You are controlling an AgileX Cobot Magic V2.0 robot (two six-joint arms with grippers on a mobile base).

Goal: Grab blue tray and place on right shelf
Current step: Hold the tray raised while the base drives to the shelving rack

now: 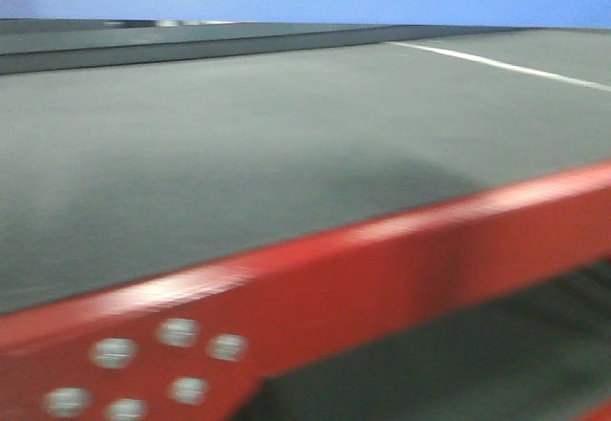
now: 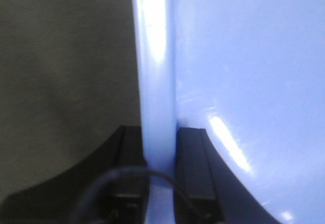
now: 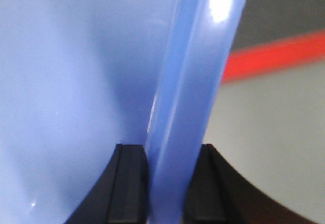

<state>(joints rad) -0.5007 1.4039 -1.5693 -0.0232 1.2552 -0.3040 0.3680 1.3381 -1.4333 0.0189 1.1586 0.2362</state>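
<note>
Black mat (image 1: 239, 154), blue tray (image 3: 76, 66) in right hand (image 3: 170, 183)

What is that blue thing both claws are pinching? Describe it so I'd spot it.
Find the red-framed table with its dark mat. The left gripper and right gripper each clamp the rounded rim of the blue tray. It is the only glossy, pale-blue plastic thing there; the mat is dull and the frame red.

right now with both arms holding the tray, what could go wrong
The left fingers and right fingers pinch only the glossy rim of the blue tray, so it might slip or tilt if the arms move unevenly. The red table frame shows just past the tray's edge; a low swing could clip it.
</note>
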